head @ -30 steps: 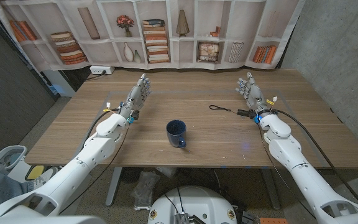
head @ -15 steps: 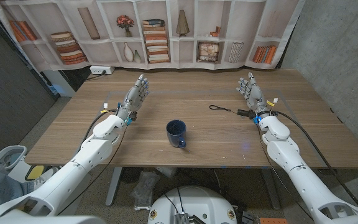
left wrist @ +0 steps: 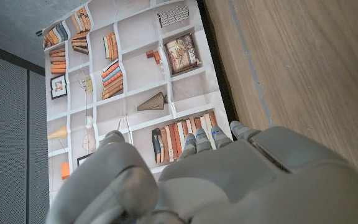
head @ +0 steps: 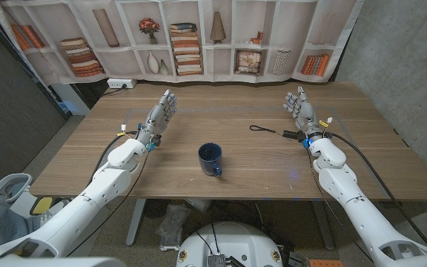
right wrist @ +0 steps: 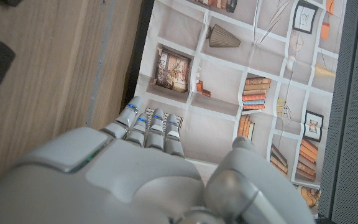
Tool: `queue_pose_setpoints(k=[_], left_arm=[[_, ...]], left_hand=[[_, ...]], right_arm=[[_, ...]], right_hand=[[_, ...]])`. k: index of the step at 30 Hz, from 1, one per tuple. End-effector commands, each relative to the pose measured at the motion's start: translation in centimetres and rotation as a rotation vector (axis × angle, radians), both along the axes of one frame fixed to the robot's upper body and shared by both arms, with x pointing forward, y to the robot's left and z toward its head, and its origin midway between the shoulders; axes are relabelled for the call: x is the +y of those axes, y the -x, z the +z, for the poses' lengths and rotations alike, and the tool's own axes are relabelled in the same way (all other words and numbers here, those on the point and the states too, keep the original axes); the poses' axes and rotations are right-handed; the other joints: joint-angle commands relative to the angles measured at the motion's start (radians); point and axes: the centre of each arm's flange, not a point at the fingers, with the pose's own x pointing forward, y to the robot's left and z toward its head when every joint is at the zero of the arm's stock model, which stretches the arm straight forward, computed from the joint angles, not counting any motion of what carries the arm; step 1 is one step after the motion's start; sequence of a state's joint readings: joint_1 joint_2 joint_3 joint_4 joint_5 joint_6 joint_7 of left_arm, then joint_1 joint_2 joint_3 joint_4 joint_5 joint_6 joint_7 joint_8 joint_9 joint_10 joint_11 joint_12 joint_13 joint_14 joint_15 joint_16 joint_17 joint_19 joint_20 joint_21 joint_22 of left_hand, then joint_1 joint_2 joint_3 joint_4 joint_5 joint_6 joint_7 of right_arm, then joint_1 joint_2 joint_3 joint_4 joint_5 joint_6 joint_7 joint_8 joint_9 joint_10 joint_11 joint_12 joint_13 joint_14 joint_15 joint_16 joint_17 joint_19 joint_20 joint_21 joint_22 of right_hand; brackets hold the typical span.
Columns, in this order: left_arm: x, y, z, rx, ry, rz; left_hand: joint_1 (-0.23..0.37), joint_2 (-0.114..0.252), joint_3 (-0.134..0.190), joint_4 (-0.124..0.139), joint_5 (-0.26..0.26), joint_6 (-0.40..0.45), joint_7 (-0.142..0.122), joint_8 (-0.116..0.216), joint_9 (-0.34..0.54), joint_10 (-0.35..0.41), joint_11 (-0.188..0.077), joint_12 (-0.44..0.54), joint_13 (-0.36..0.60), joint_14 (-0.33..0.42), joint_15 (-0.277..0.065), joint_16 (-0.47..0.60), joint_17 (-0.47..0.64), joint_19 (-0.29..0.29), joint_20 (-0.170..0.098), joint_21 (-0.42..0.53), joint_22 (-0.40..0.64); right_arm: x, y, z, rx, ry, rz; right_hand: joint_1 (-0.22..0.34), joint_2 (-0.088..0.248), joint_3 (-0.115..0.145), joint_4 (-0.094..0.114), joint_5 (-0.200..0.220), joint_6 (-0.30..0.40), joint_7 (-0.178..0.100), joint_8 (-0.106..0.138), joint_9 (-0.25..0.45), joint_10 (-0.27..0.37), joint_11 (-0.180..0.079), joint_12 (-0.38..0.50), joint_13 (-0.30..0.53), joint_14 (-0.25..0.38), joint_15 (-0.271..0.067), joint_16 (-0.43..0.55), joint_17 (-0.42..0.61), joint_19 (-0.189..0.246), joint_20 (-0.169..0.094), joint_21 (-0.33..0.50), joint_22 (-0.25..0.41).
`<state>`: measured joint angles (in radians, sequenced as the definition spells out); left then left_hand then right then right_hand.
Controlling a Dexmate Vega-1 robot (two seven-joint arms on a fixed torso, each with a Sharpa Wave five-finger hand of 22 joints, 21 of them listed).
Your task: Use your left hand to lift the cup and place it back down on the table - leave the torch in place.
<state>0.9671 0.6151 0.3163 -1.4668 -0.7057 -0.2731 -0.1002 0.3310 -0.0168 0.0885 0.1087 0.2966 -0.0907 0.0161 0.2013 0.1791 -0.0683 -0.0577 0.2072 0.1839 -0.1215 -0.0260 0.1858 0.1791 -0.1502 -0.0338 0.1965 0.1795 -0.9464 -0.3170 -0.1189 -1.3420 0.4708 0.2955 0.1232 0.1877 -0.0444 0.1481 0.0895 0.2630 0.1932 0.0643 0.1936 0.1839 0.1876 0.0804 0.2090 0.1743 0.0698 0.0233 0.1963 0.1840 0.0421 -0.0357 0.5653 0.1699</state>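
Cup (head: pixel 210 159), dark blue, upright (handle seemingly toward robot)

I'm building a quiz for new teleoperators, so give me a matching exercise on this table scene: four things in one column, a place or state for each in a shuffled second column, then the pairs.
Things:
1. cup
2. torch
3. left hand
4. right hand

Places or states:
A. black, with a cord loop, lying beside the right wrist
B. open over the table's left part, holding nothing
C. dark blue, upright at the table's middle
D. open over the table's right part, holding nothing

Pairs: 1-C, 2-A, 3-B, 4-D
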Motion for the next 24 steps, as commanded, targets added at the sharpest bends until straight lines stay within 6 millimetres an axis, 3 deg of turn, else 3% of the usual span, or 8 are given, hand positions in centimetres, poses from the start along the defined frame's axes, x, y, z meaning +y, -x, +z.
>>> queue_pose_setpoints(k=[1, 24], left_arm=[[0.54, 0.88, -0.52, -0.015, -0.007, 0.011], [0.46, 0.83, -0.49, -0.035, -0.032, 0.006]], left_hand=[[0.013, 0.004, 0.001, -0.006, 0.010, 0.006, -0.003, 0.004, 0.004, 0.004, 0.002, 0.006, 0.003, 0.005, -0.001, 0.008, 0.002, 0.001, -0.025, 0.003, 0.001], [0.023, 0.006, 0.001, -0.012, 0.010, 0.014, -0.007, 0.004, 0.004, 0.010, 0.000, 0.006, 0.004, 0.009, -0.002, 0.007, 0.002, -0.002, -0.017, 0.002, 0.001]], right_arm=[[0.20, -0.07, 0.29, -0.010, 0.001, -0.002], [0.13, -0.61, 0.82, -0.002, 0.003, -0.003]], right_hand=[[0.008, -0.001, -0.001, -0.007, 0.002, 0.006, 0.001, 0.005, 0.001, 0.004, 0.003, 0.003, 0.006, -0.002, 0.003, 0.002, 0.002, -0.001, -0.037, -0.004, 0.003], [0.007, 0.004, -0.004, -0.008, 0.001, 0.002, 0.004, 0.002, 0.002, -0.009, 0.009, -0.002, 0.007, -0.014, 0.010, -0.002, 0.005, -0.010, -0.034, -0.022, 0.004]])
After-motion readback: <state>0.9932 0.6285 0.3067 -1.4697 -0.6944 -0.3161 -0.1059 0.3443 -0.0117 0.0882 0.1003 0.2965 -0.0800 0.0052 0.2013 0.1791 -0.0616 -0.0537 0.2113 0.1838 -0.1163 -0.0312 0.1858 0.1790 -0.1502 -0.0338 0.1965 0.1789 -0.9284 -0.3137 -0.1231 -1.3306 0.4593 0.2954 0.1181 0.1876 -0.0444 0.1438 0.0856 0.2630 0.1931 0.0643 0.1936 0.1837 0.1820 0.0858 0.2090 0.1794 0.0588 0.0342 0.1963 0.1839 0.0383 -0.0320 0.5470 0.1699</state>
